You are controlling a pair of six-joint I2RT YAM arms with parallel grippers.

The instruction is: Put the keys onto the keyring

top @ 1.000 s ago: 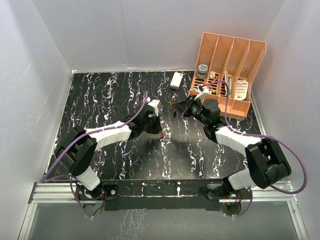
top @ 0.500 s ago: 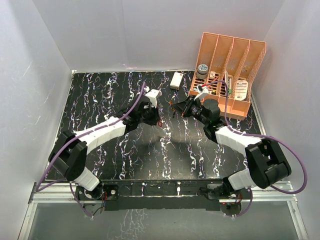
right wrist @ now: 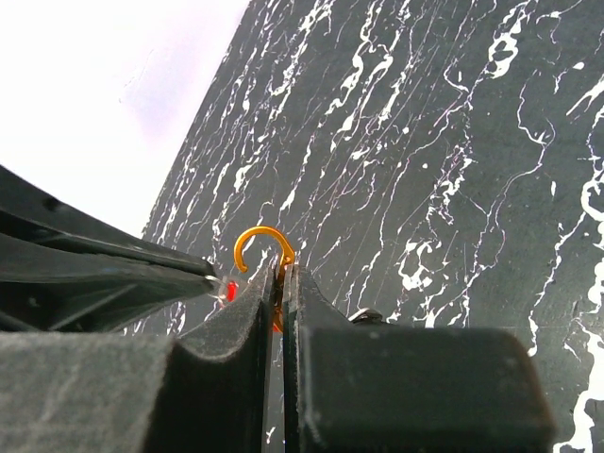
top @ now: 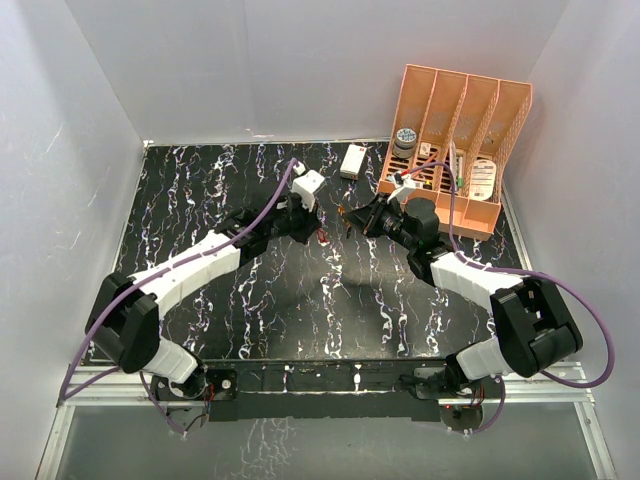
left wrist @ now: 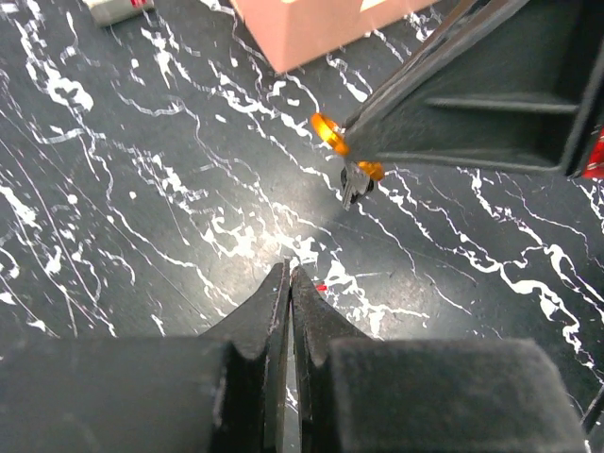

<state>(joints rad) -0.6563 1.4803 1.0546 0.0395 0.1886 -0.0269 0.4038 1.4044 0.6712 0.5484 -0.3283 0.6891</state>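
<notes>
In the lower middle of the left wrist view, the left gripper [left wrist: 288, 283] has its dark fingers pressed together, and a tiny key with a bright red plastic head [left wrist: 321, 286] shows only as a red speck at the tips, so it appears pinched there, though the grip itself is hidden. Just beyond, toward the upper right of that view, the right gripper [right wrist: 280, 276] is clamped tight on the small thin orange-gold wire keyring [right wrist: 263, 243], whose open curl stands up above the fingertips in the right wrist view; a small dark metal piece [left wrist: 351, 185] hangs under the ring. From overhead, both grippers meet near the frame's centre, above the black white-veined table [top: 200, 190]. Farther back sit a small white rectangular box [top: 352, 160] and a large orange slotted file rack [top: 462, 140] at upper right. The likely trouble is misalignment: so little key protrudes that its hole could miss the wire end, and a nudge might twist the ring in its grip or knock the key loose onto the table.
</notes>
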